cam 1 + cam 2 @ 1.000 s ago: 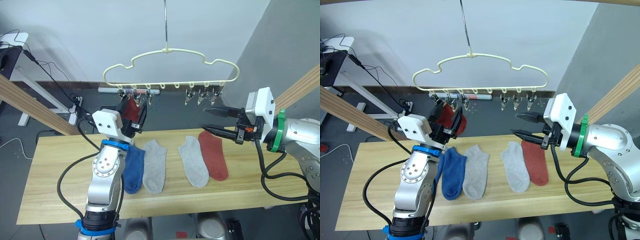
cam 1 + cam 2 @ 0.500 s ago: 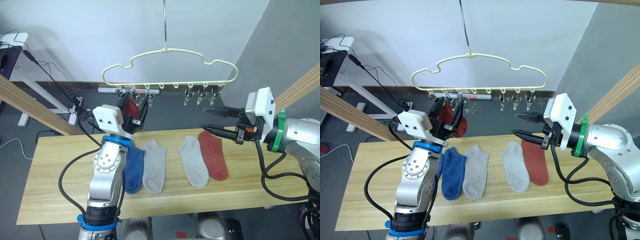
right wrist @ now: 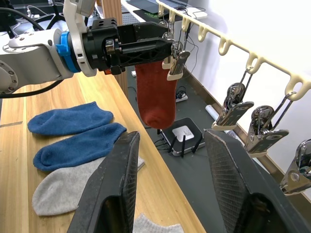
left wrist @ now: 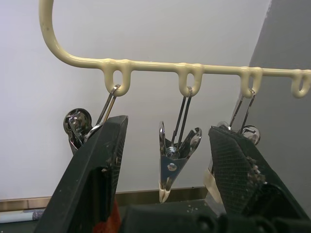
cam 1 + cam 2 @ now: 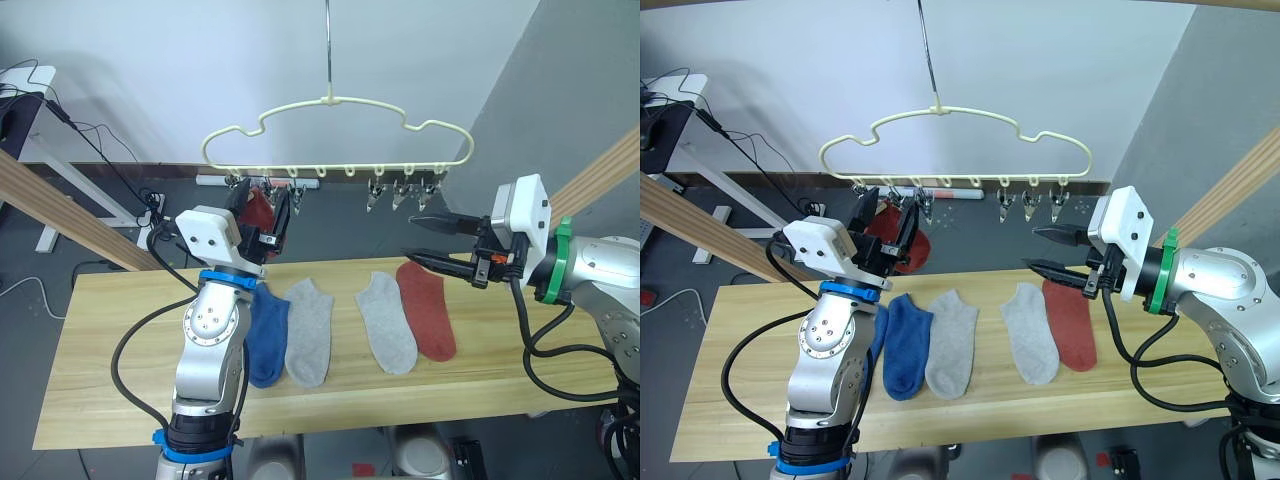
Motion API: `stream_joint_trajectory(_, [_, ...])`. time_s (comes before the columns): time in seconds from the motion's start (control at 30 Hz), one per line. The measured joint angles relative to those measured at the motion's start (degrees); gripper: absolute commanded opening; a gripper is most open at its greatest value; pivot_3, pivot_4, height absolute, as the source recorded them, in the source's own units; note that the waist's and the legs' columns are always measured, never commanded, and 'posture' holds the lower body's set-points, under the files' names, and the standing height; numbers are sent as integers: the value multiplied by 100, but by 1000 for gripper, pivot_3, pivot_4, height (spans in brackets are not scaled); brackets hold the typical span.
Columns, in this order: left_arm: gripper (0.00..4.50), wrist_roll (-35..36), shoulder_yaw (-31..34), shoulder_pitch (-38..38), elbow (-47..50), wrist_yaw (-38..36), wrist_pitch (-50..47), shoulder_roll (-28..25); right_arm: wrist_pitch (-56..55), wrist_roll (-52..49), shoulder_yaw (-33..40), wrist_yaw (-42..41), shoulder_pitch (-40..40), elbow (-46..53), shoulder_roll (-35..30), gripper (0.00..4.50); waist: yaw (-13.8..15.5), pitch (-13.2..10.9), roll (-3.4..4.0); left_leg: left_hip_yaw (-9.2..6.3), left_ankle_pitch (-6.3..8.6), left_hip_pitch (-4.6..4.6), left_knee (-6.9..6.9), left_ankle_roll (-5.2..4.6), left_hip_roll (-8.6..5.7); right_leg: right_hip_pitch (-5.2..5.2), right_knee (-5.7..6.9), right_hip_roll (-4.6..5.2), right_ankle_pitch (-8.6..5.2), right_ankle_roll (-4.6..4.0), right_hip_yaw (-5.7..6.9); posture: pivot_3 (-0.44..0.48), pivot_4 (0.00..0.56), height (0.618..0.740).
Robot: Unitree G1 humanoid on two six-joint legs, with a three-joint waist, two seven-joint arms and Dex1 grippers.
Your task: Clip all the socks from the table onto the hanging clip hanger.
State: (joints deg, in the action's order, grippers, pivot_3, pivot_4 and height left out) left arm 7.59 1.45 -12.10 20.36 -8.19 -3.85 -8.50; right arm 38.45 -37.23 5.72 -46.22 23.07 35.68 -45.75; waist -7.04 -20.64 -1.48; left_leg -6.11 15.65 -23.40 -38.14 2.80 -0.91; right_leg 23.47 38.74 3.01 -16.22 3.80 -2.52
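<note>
The pale yellow clip hanger [image 5: 340, 100] hangs behind the table's back edge. My left gripper [image 5: 262, 197] is raised to its left clips, open, with one metal clip [image 4: 172, 165] standing free between the fingers. A rust red sock [image 3: 155, 94] hangs just under those fingers; what holds its top is hidden. On the table lie two blue socks [image 3: 73, 116] [image 3: 77, 145], two grey socks [image 5: 310, 330] [image 5: 385, 320] and a second red sock [image 5: 428, 310]. My right gripper [image 5: 408, 238] is open and empty above that red sock.
Thick wooden beams slant past the table's left [image 5: 60, 210] and right [image 5: 600, 175] ends. Three free clips [image 5: 400, 192] hang on the hanger's right half. Cables and a power strip [image 5: 150, 210] lie on the floor behind.
My left gripper has risen a little among the left clips, where the red sock already hung, and the hanger has swung slightly left. The right arm has not moved.
</note>
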Motion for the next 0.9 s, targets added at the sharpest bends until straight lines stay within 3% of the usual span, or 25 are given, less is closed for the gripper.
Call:
stream_joint_trajectory(0.23, [520,1,-3,-15,0,-28,-47,-7,-4,0,-4,1,0,-3,0,2166,0,0,0,0,0,0,0,0,0,0,1,0,0,0,0,-273,357,740])
stream_joint_trajectory(0.37, [107,-2,-5,-34,6,-40,-47,-13,-9,0,-7,-2,-17,-3,0,2166,-1,0,0,0,0,0,0,0,0,0,1,0,0,0,0,-268,355,740])
stream_joint_trajectory(0.53, [82,-5,-4,-22,43,-63,-47,-30,-20,5,-9,-9,-194,-2,-11,2166,1,0,0,0,0,0,0,0,0,0,1,0,0,0,0,-264,354,740])
stream_joint_trajectory(0.63, [82,-4,-2,17,92,-123,-55,-58,-23,149,-17,113,-480,7,-53,2695,8,1,-2,-2,0,0,0,0,0,0,1,0,0,0,1,-256,359,740])
stream_joint_trajectory(0.8, [82,-2,6,65,221,-148,-121,-149,0,736,-204,684,-1175,4,30,4343,36,1,-2,3,0,0,-2,0,-3,2,5,1,0,0,-5,-244,368,740])
stream_joint_trajectory(0.9, [82,3,7,92,275,-214,-205,-220,-6,1312,-440,1486,-1483,-19,566,4500,39,6,-10,-4,-1,4,0,1,5,3,11,-6,0,0,0,-237,373,740])
